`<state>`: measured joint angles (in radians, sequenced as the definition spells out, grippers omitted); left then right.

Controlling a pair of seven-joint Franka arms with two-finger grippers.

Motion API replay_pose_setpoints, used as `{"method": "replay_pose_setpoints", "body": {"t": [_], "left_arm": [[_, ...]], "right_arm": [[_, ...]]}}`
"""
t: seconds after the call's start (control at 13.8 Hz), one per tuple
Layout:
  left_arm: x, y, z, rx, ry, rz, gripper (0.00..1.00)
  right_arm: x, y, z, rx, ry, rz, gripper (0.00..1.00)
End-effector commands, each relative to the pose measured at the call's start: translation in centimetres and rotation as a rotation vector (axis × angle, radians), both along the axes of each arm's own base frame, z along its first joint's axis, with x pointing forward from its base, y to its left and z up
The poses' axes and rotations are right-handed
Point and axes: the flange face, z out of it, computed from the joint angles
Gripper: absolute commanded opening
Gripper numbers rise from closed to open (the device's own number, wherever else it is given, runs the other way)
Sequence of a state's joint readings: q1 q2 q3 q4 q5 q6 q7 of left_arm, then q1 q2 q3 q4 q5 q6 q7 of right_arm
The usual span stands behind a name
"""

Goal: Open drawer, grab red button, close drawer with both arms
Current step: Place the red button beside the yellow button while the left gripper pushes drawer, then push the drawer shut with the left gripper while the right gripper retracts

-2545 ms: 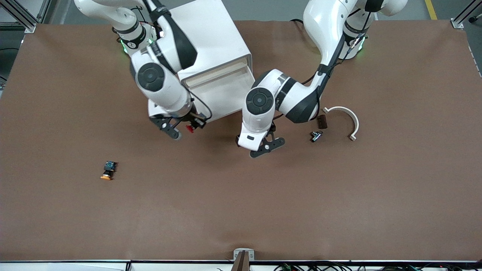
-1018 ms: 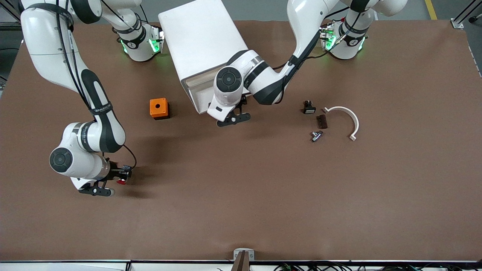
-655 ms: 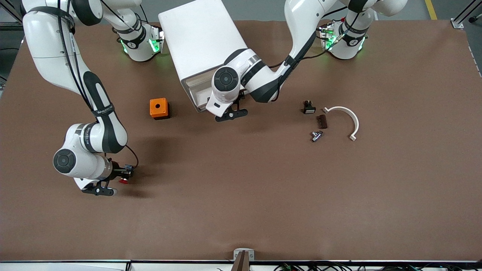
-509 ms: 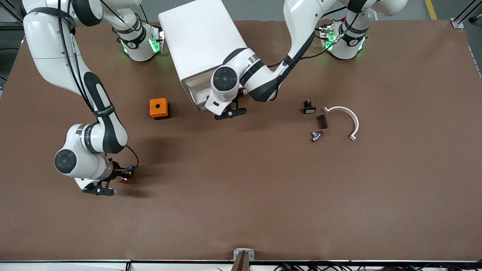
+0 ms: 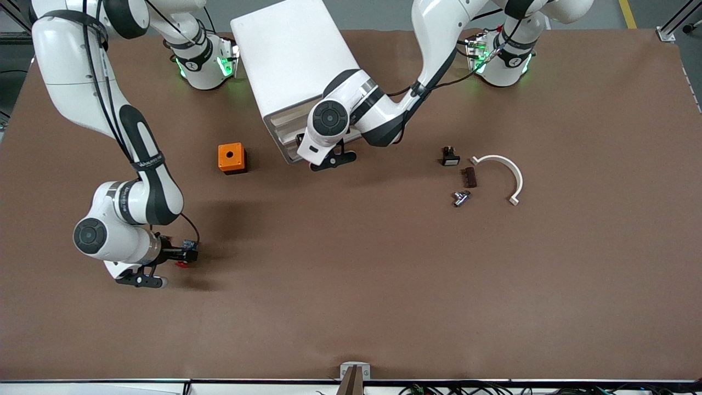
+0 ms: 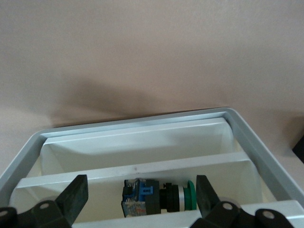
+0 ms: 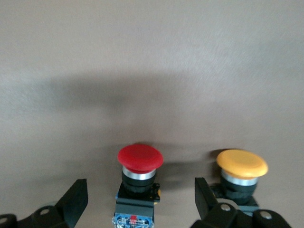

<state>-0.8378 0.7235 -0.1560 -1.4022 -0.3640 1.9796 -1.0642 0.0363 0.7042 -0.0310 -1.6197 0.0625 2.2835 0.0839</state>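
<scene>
The red-capped button (image 7: 140, 164) lies on the table between the spread fingers of my right gripper (image 7: 140, 202), which is open and not touching it. In the front view the button (image 5: 180, 264) and the right gripper (image 5: 162, 266) are near the right arm's end of the table. My left gripper (image 5: 324, 157) is open at the front of the white cabinet (image 5: 290, 60). In the left wrist view its fingers (image 6: 76, 194) straddle a white drawer tray (image 6: 142, 164) that holds a green-capped button (image 6: 159, 197). I cannot tell how far out the drawer stands.
An orange-yellow-capped button (image 7: 242, 166) lies right beside the red one, hidden under the right hand in the front view. An orange cube (image 5: 231, 158) sits beside the cabinet. A small black switch (image 5: 449, 156), brown block (image 5: 469, 176), metal piece (image 5: 460, 197) and white curved part (image 5: 504, 173) lie toward the left arm's end.
The right gripper carried the red button from the cabinet to the right arm's end, and its hand has just drawn back slightly. The drawer, far out before, still stands out; the left gripper closed on the cabinet front.
</scene>
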Motion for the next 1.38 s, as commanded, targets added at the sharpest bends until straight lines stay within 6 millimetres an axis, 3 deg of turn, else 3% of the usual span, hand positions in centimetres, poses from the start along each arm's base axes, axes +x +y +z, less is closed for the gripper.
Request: {"method": "replay_pose_setpoints", "body": {"t": [0.0,0.58,0.8,1.02,1.31], "left_arm": [[-1.2,-0.7,-0.1,-0.015,0.032,0.01,1.0],[-1.3,-0.8,0.2,-0.035,0.061,0.031,1.0],[0.1,0.0,0.9,-0.041,0.05,0.051,1.0],[4.1,2.6,1.4,-0.028,0.004,0.091,1.0],[10.1,7.6,3.3,-0.008,-0.071,0.157,1.0]], "right_arm": [[0.2,-2.2,5.7,0.008,-0.062,0.026,1.0],[-4.4,-1.8,21.6,0.014,-0.093,0.048,1.0],[-6.7,-1.7,27.8,0.017,-0.107,0.051,1.0],[-9.5,-1.5,33.0,0.019,-0.11,0.057,1.0],[-12.3,-0.6,38.1,-0.003,-0.123,0.018,1.0]]}}
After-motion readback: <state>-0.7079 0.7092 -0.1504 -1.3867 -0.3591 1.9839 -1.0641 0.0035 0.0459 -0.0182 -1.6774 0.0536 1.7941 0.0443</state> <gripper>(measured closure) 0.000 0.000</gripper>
